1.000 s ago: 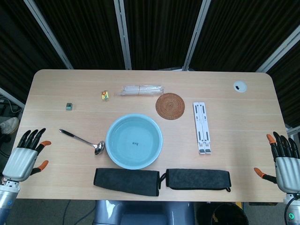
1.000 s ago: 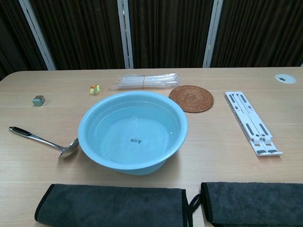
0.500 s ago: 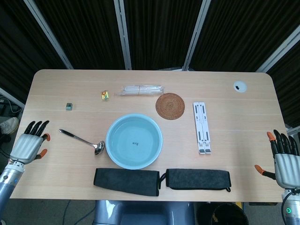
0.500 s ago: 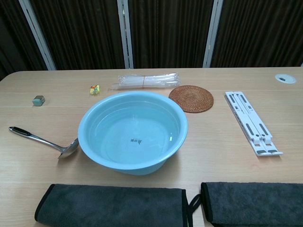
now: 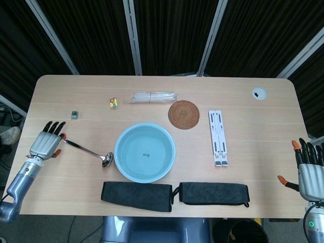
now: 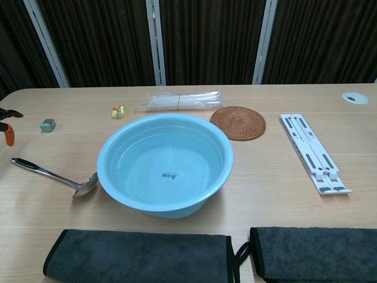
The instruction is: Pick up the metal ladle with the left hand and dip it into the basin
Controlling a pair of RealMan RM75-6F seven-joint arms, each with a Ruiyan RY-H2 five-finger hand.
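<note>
Right now the left hand (image 5: 46, 143), fingers spread & empty, sits just beside the black handle end of the metal ladle (image 5: 89, 152), which lies on the wooden tabletop (image 5: 253, 121) w/ its bowl towards the light-blue round basin (image 5: 145, 152).

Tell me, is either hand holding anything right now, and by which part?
Nothing is held. The left hand hovers with fingers spread by the dark handle end of the metal ladle, which lies flat on the wooden table. The right hand is empty.
</note>
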